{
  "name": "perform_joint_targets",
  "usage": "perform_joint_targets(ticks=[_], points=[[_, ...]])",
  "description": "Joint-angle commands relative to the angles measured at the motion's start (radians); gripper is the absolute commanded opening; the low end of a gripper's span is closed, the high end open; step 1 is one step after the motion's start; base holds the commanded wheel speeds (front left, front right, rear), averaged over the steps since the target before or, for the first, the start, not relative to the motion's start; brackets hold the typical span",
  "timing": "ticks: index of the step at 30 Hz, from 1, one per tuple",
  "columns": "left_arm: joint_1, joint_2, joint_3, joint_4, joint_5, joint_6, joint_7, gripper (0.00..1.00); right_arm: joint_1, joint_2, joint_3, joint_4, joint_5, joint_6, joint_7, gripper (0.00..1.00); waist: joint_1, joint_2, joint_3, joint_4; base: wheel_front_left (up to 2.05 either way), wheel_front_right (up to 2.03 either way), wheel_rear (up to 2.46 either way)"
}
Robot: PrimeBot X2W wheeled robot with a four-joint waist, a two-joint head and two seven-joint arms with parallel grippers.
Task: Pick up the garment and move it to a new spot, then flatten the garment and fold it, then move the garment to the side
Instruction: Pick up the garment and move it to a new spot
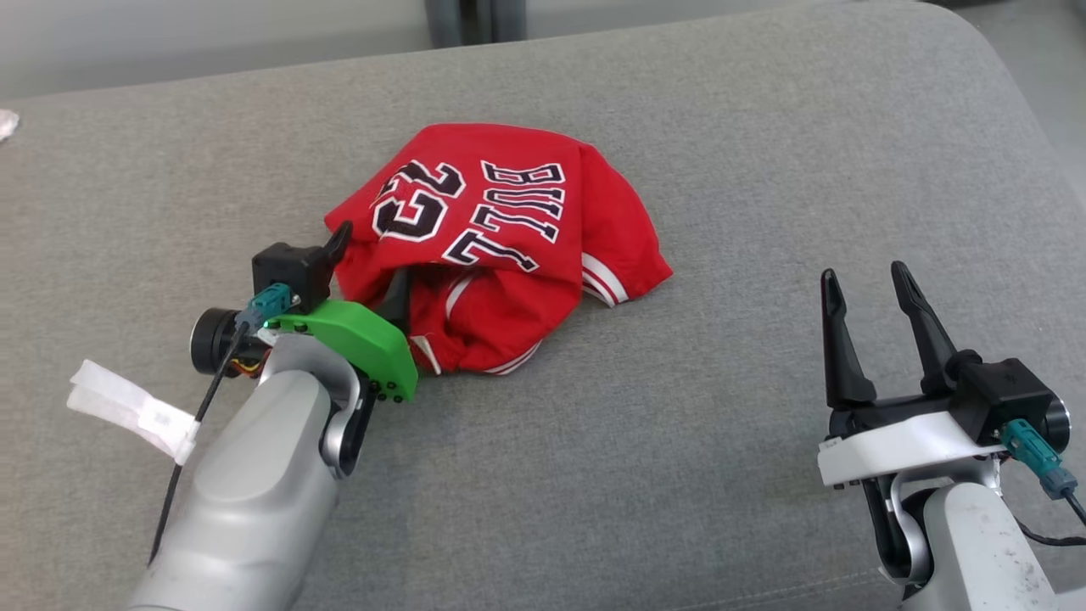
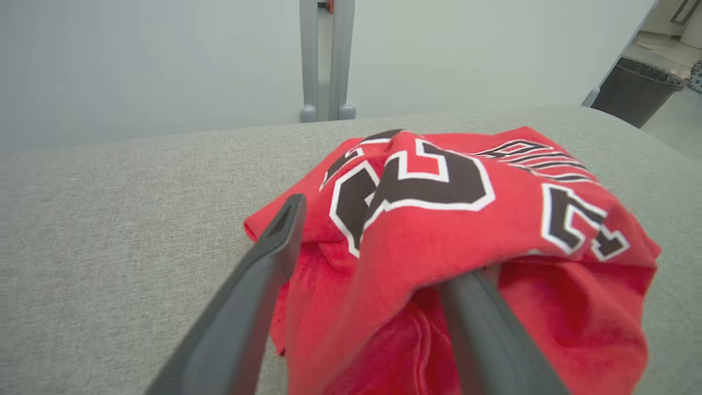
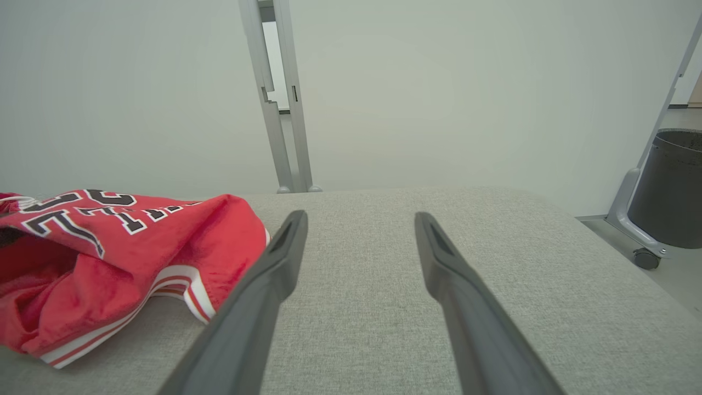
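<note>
Pincer status, L arm: the left pincer (image 1: 371, 263) stands open at the near-left edge of the garment (image 1: 501, 246). One finger (image 2: 263, 274) lies bare on the outside of the cloth. The other runs under a red fold that drapes over it, so cloth sits btwn the jaws but nothing clamps it.

Pincer status, R arm: the right pincer (image 1: 864, 273) is open and empty, tips up. It is parked well apart from the garment, on the robot's right, over bare tabletop (image 1: 679, 475).

Garment: red jersey w/ black-and-white lettering and striped trim. It lies in a crumpled heap near the tabletop centre, bunched and doubled over itself.

Progress (judgement):
- Step 1, pick and relocate: cannot tell whether done. Garment rests on the tabletop, not lifted.
- Step 2, flatten and fold: not done. No flat panel and no clean fold line.
- Step 3, move aside: not done.

Most of the job remains.

Surroundings: the grey cloth surface is bare around the heap, w/ room on all sides to spread it. A white tag (image 1: 127, 407) hangs off the L arm cable. A small pale scrap (image 1: 7, 123) lies at the far-left edge; what it is cannot be told. A grey upright post (image 2: 326, 60) and a dark bin (image 3: 672, 186) stand beyond the tabletop.

Obstruction: none on the surface. Main hazard is the fold snagging on the covered L finger during any pull-back.
</note>
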Motion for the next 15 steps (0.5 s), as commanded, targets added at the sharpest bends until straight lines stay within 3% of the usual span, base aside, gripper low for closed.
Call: perform_joint_targets(ticks=[1,15], points=[[0.035,-0.004,0.017,-0.021,0.014,0.002,-0.003,1.0,0.008,-0.002,-0.005,0.005,-0.009,-0.001,-0.003,1.0,0.0001,-0.0001,-0.032,0.032,0.0,0.0,0.0],[0.314,-0.068,0.204,-0.252,0.09,0.028,-0.002,1.0,0.074,-0.002,-0.067,0.021,-0.055,-0.001,-0.003,1.0,0.0001,-0.0001,-0.189,0.181,0.0,0.0,0.0]])
